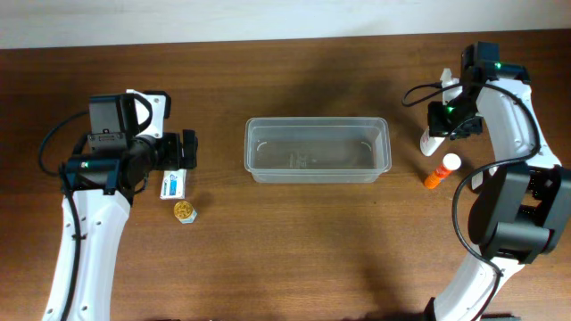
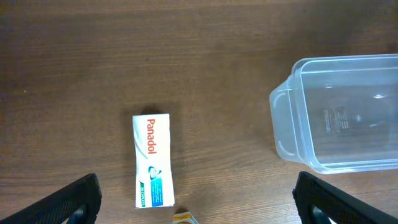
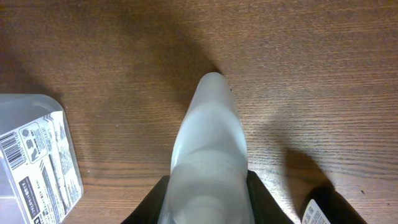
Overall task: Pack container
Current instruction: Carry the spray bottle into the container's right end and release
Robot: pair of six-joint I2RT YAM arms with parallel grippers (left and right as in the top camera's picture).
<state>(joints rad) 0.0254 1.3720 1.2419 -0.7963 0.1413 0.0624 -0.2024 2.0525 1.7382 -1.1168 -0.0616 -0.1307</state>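
Observation:
The clear plastic container point(image 1: 317, 165) stands open in the middle of the table. It also shows in the left wrist view point(image 2: 283, 124). My left gripper point(image 1: 185, 150) is open and holds nothing, above a white Panadol box point(image 1: 173, 185) that lies flat on the table. In the left wrist view the box point(image 2: 153, 160) lies between and ahead of the spread fingers point(image 2: 196, 196). My right gripper point(image 1: 445, 118) is shut on a white bottle point(image 1: 432, 138), right of the container. In the right wrist view the bottle point(image 3: 208, 137) sits between the fingers point(image 3: 208, 190), its tip pointing away.
A small jar with a gold lid point(image 1: 185, 211) stands just in front of the Panadol box; its top edge shows in the left wrist view point(image 2: 185, 218). An orange bottle with a white cap point(image 1: 442, 171) lies right of the container. A labelled whitish corner point(image 3: 34, 155) shows at the left.

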